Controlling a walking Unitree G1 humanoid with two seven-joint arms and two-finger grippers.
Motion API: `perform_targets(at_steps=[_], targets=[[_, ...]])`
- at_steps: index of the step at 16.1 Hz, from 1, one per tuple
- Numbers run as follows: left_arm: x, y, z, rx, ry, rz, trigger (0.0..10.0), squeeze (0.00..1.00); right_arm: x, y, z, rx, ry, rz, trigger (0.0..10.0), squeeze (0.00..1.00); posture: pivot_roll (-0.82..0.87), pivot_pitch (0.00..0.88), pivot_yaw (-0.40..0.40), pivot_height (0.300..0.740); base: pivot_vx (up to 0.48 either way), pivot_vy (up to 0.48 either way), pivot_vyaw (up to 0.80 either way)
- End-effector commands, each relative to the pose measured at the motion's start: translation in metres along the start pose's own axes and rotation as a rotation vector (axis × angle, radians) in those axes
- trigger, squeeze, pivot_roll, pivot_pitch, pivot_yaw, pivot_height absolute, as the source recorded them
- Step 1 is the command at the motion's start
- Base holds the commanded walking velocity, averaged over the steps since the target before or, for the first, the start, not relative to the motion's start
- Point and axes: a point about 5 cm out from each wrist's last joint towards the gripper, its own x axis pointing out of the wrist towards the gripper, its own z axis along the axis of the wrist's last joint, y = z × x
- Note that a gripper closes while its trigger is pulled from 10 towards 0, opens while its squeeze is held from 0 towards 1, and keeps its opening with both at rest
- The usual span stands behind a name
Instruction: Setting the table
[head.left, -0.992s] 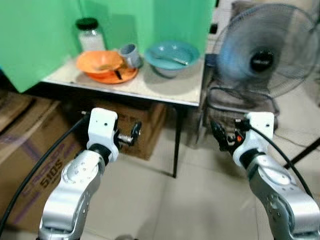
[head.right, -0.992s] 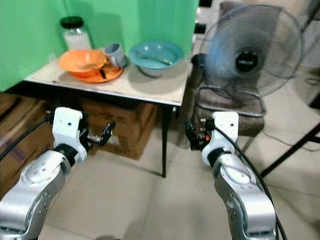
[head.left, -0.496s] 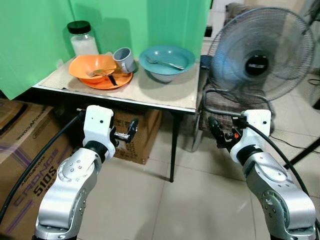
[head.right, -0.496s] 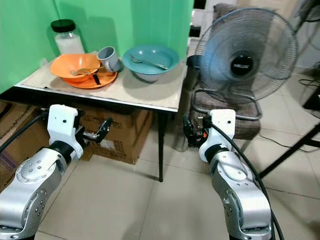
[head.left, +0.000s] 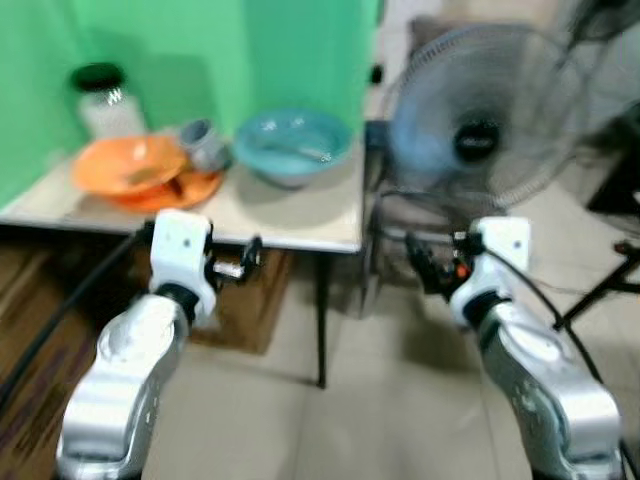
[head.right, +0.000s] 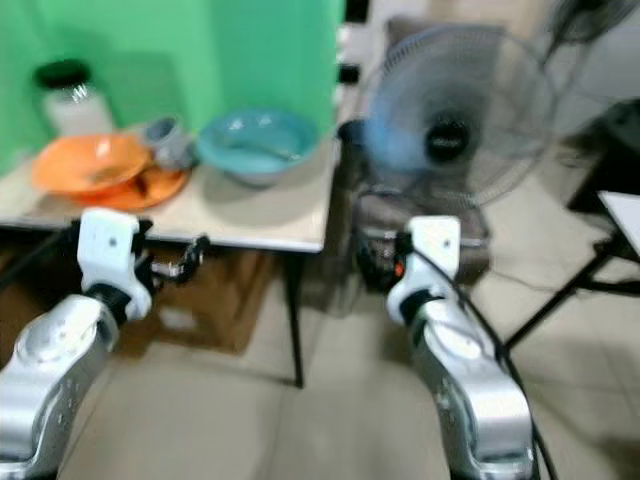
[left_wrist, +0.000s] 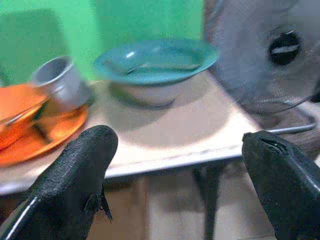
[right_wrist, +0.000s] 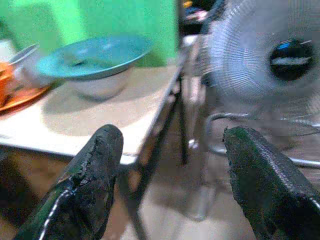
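A small table stands ahead against a green wall. On it a teal bowl holds a spoon, and a grey cup leans on an orange bowl stacked on an orange plate. A jar with a black lid stands behind them. My left gripper is open and empty, held in front of the table's near edge. My right gripper is open and empty, to the right of the table, near the fan.
A large standing fan rests on a chair right of the table. Cardboard boxes sit under the table and at the left. Tiled floor lies in front. A black stand leg crosses at the right.
The whole picture has shifted left and blurred, so the camera has moved; the table looks closer. Both grippers keep their raised, open pose.
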Motion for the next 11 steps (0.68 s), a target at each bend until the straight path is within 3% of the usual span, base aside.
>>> perform_targets(at_steps=[1,5,7,10,11], targets=[[0.0014,-0.0073,0.0044,-0.003,-0.02,-0.03,10.0,0.0,-0.0027,-0.008,-0.0006,-0.007,-0.001,-0.034,10.0,0.0,0.1,0.0,0.019,0.74,0.375,0.0,0.0],[0.0012,-0.0086,0.004,-0.005,-0.021,-0.034,10.0,0.0,-0.002,-0.0073,0.0003,-0.028,-0.009,-0.023,10.0,0.0,0.11,0.0,0.014,0.74,0.368,0.0,0.0],[0.0011,-0.0091,0.0041,-0.006,-0.022,-0.034,10.0,0.0,-0.0011,-0.0055,0.001,-0.083,-0.005,0.0,10.0,0.0,0.11,0.0,0.01,0.74,0.352,0.0,0.0],[0.0005,-0.0121,0.0037,-0.01,-0.024,-0.036,10.0,0.0,0.0015,0.0001,0.0025,-0.111,-0.016,0.055,10.0,0.0,0.12,0.0,0.002,0.74,0.349,0.0,0.8],[0.0002,-0.0124,0.0034,-0.011,-0.024,-0.037,10.0,0.0,0.0023,-0.0003,0.0034,-0.104,-0.024,0.055,10.0,0.0,0.12,0.0,0.001,0.74,0.341,0.0,0.0]])
